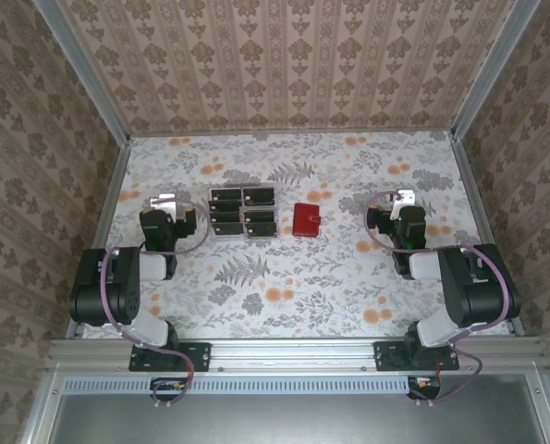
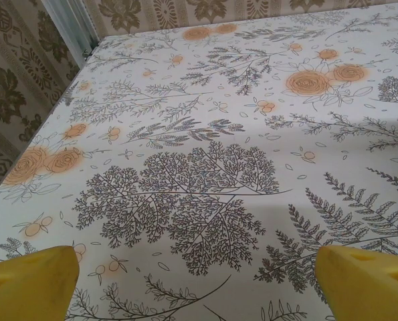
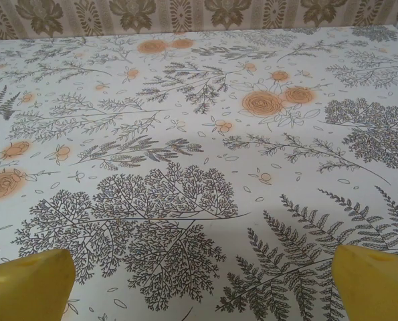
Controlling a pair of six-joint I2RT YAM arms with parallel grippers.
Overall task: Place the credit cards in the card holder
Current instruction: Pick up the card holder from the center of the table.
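You're looking at black credit cards (image 1: 242, 212) lying in two columns, square red card holder (image 1: 306, 220) sitting closed just beside, left gripper (image 1: 166, 200) and right gripper (image 1: 402, 197) both gaping wide — holding nothing.

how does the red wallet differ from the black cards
The wallet is red; the cards are black with pale strips. The wallet is one piece; the cards are about six, in two columns. The wallet is bigger than any card. Both sit on the table.
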